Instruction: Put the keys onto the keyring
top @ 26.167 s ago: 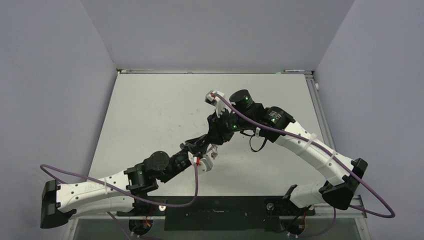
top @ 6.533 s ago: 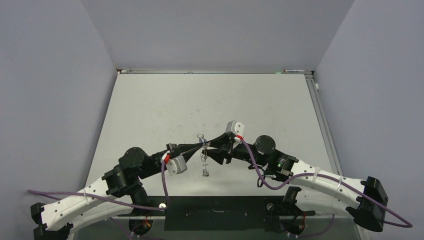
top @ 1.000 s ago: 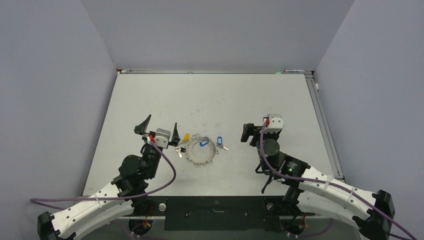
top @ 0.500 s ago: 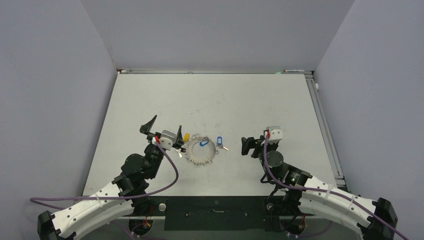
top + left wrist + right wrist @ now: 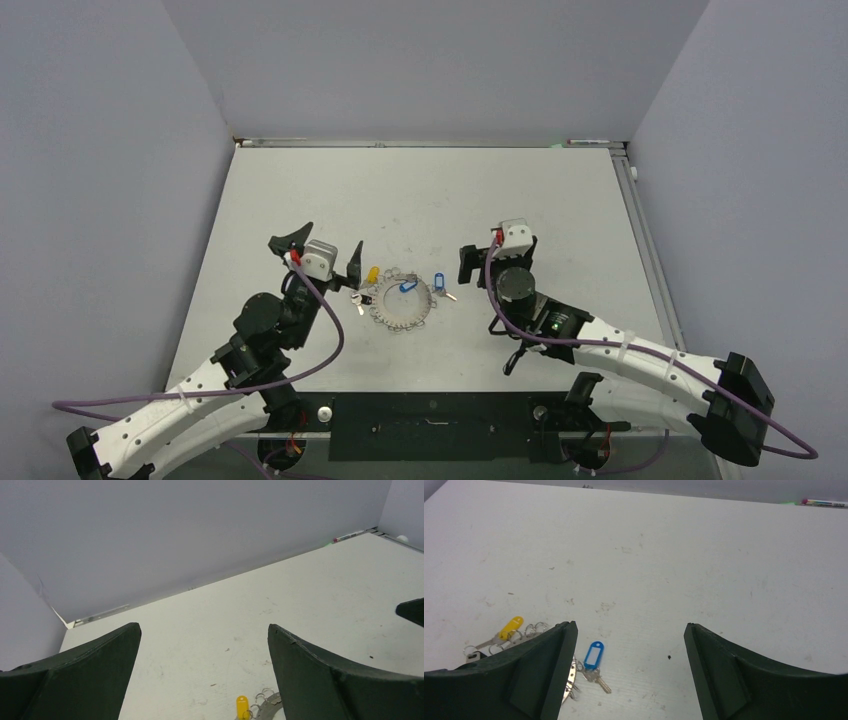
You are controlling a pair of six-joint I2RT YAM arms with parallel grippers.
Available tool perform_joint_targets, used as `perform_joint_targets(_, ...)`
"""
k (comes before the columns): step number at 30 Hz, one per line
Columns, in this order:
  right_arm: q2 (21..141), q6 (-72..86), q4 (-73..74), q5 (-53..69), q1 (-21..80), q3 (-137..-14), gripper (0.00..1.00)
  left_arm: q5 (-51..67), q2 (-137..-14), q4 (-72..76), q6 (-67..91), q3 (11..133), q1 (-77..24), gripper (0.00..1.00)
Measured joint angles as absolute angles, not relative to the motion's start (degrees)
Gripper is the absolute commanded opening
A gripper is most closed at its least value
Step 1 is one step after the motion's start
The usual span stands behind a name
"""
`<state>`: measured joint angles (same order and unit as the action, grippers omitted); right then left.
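The keyring point(image 5: 400, 306), a grey bumpy loop, lies flat mid-table. Around its far rim lie the keys: a yellow-tagged one point(image 5: 372, 273) on the left, a blue-tagged one point(image 5: 407, 286) over the rim, another blue-tagged one point(image 5: 437, 282) on the right. My left gripper point(image 5: 322, 250) hovers open just left of them, nothing between its fingers. My right gripper point(image 5: 497, 257) stands open to their right, also holding nothing. The right wrist view shows the blue-tagged key point(image 5: 594, 656) beside the ring's edge point(image 5: 570, 680), and the yellow tag point(image 5: 510, 627). The left wrist view catches the yellow tag point(image 5: 242, 706).
A pen point(image 5: 824, 502) lies along the table's far edge by the back wall, also visible as the pen point(image 5: 350, 535) in the left wrist view. Grey walls enclose the table point(image 5: 420, 200) on three sides.
My right gripper has moved left and away from the base, closer to the keys, its jaws widening slightly. The left gripper shifted a little back and left. Keys and keyring lie still.
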<state>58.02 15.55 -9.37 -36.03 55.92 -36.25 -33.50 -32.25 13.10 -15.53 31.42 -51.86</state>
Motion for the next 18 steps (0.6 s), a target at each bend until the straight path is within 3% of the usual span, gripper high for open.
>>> perform_joint_targets(8, 58.8, 19.0, -8.3, -30.0, 57.5, -36.4, 0.82, -33.6, -36.1, 7.9, -10.5, 34.6, -51.0, 0.96)
perform_joint_targets(18, 48.4, 25.1, -7.8, -26.0, 58.2, -29.7, 0.84, -33.4, -37.7, 6.6, -10.6, 34.5, -50.7, 0.96)
